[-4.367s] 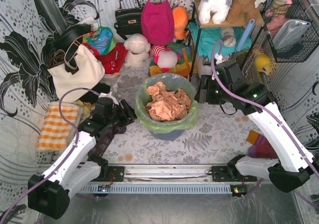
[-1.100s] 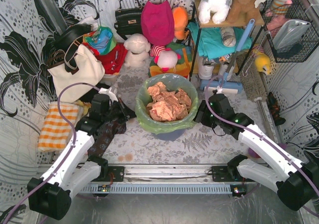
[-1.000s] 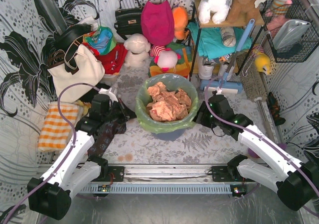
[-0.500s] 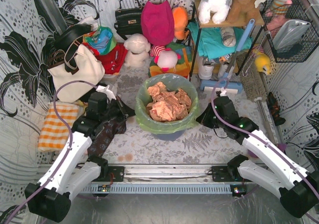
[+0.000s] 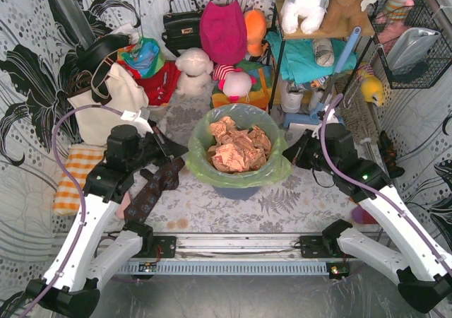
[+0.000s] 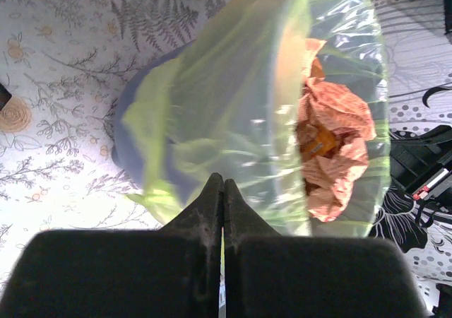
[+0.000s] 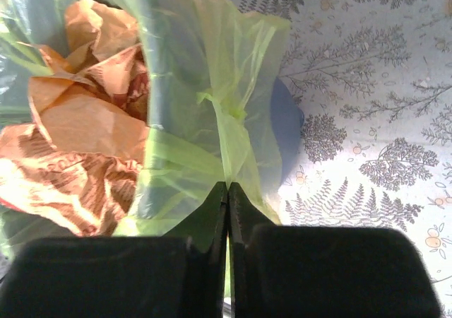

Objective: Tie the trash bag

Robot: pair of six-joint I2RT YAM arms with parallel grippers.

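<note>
The trash bag (image 5: 212, 174) sits in a round blue-grey bin (image 5: 237, 191) in the middle of the flowered surface (image 5: 296, 199), between the two arms. Its mouth faces up and is open, and crumpled orange-brown paper (image 5: 236, 147) fills the inside. The green rim is drawn outward on both sides, so the opening's long axis runs left to right, from one hand to the other.

The left hand (image 6: 223, 184) is at the bag's left edge. Its fingers are pressed flat together with a bit of the thin green film pinched at their tips. From its wrist camera the bag looks stretched away from the bin wall toward those fingers.

The right hand (image 7: 227, 189) is at the bag's right edge. Its fingers are closed tight on a gathered fold of film that runs straight down into the tips. Both hands are beside the bin, level with the rim.
</note>
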